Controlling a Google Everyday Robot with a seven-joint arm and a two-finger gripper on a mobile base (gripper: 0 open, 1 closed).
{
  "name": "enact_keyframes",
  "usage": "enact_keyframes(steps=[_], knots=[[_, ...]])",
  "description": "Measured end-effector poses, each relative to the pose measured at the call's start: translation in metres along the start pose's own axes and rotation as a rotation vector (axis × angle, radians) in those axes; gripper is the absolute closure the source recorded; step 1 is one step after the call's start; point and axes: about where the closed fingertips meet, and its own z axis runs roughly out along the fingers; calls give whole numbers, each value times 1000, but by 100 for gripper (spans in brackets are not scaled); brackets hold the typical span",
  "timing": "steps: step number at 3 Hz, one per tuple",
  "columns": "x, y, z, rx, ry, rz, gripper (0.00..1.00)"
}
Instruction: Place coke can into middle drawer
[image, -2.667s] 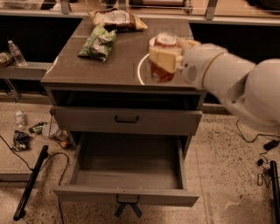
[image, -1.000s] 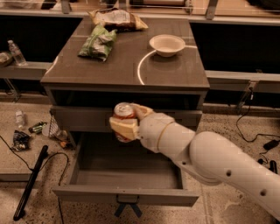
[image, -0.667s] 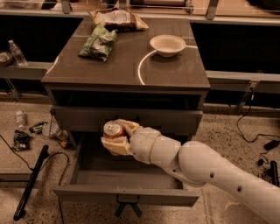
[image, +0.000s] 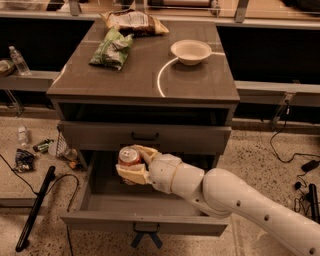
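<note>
While the gripper (image: 135, 164) clasps the coke can (image: 129, 156), both hang over the open middle drawer (image: 145, 223).
The can's middle is hidden behind the tan fingers (image: 143, 151), which are closed around it, so only its silver top, a band of red and its bottom end show. It stands nearly upright, long axis vertical, top tipped a little toward the camera, over the drawer's left rear, just below the upper drawer front (image: 100, 135). Whether it touches the drawer floor cannot be told. The white arm (image: 240, 200) covers the drawer's right side and runs off the lower right edge. There are one can, one white bowl (image: 190, 51), two snack bags, green (image: 112, 49) and tan (image: 134, 21), and two drawers.
</note>
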Motion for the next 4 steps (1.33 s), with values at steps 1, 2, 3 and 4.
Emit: enact_keyframes(steps=[1, 2, 3, 4], knots=[[14, -8, 2, -6, 19, -21, 100], [42, -32, 7, -46, 77, -97, 100], [102, -62, 18, -146, 121, -141, 100], [160, -75, 26, -216, 115, -126, 100]])
